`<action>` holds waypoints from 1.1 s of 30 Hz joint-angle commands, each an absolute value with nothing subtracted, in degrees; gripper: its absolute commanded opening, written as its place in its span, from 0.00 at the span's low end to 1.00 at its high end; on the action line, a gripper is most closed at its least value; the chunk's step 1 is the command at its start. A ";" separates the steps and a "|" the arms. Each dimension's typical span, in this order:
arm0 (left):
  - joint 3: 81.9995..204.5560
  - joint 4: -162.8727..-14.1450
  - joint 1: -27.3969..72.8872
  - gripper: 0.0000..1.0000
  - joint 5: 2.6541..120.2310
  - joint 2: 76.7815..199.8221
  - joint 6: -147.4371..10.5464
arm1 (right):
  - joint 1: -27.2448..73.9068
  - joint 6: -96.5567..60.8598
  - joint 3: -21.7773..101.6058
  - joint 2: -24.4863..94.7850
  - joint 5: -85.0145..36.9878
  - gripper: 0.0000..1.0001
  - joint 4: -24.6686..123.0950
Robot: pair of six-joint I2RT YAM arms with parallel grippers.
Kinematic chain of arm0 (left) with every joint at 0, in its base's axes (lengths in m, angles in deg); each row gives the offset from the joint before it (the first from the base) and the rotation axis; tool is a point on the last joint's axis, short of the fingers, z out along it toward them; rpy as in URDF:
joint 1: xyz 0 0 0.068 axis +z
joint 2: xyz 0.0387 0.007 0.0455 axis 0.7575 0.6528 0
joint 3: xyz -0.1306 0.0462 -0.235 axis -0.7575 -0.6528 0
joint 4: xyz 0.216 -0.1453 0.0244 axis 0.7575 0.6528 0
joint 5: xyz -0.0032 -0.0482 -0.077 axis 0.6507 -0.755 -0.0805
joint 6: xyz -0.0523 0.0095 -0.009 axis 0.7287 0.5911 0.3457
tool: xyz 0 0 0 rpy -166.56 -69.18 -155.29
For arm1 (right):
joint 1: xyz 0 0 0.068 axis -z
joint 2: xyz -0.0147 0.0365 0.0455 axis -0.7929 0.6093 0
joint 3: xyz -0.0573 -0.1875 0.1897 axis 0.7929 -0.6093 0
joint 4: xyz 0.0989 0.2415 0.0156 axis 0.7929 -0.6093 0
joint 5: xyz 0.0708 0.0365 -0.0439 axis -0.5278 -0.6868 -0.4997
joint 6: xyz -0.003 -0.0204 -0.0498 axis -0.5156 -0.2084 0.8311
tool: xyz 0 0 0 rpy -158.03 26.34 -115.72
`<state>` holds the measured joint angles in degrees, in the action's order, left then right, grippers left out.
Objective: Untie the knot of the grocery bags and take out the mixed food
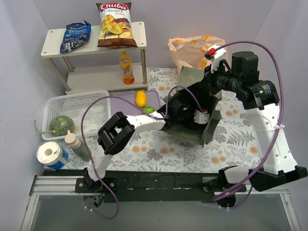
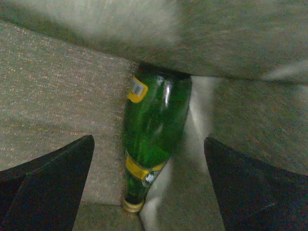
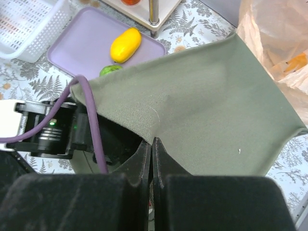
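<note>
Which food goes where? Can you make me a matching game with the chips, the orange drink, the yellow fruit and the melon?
Things:
1. chips bag
2. orange drink bottle
3. yellow fruit
4. melon

Places:
A. in the white basket
B. on the purple tray
C. on the top shelf
D. on the lower shelf

Right pairs: 1-C, 2-D, 3-B, 4-A.
</note>
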<state>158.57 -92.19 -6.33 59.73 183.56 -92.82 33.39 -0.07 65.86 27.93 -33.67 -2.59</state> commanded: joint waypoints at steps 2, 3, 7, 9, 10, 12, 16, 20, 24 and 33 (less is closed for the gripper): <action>157.68 -99.85 -5.95 0.98 61.80 188.57 -96.90 | 33.91 -2.77 69.48 27.02 -39.39 0.01 -0.99; 158.46 -100.37 -5.52 0.98 61.27 190.32 -97.16 | 34.26 -3.21 70.70 27.19 -40.62 0.01 -1.34; 161.98 -101.08 -4.90 0.98 60.21 195.85 -99.97 | 35.05 -4.62 72.91 28.42 -45.90 0.01 -2.13; 163.74 -101.69 -4.55 0.98 59.16 197.80 -101.90 | 35.14 -5.14 72.39 28.34 -47.74 0.01 -2.13; 165.14 -102.13 -4.46 0.98 58.98 199.29 -102.52 | 35.32 -5.49 71.25 28.08 -48.79 0.01 -1.96; 166.20 -102.05 -4.11 0.96 56.88 200.00 -103.84 | 35.76 -6.55 70.19 27.90 -49.77 0.01 -1.61; 166.91 -100.21 -3.49 0.62 53.45 199.48 -104.99 | 37.07 -6.99 70.01 28.33 -50.13 0.01 -1.26; 167.35 -98.62 -3.14 0.32 55.02 197.47 -103.23 | 38.13 -6.29 68.44 28.07 -48.28 0.01 -1.17; 164.37 -100.19 -2.79 0.19 56.43 190.99 -98.41 | 38.57 -3.57 61.43 26.14 -43.19 0.01 -0.82; 146.19 -105.83 -3.40 0.03 52.39 167.94 -87.86 | 43.22 3.90 41.30 21.93 -27.63 0.01 4.97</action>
<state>149.11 -102.90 -3.16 55.66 180.61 -94.02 40.14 -0.40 48.88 22.30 -38.33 1.34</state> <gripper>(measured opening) 0.046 0.029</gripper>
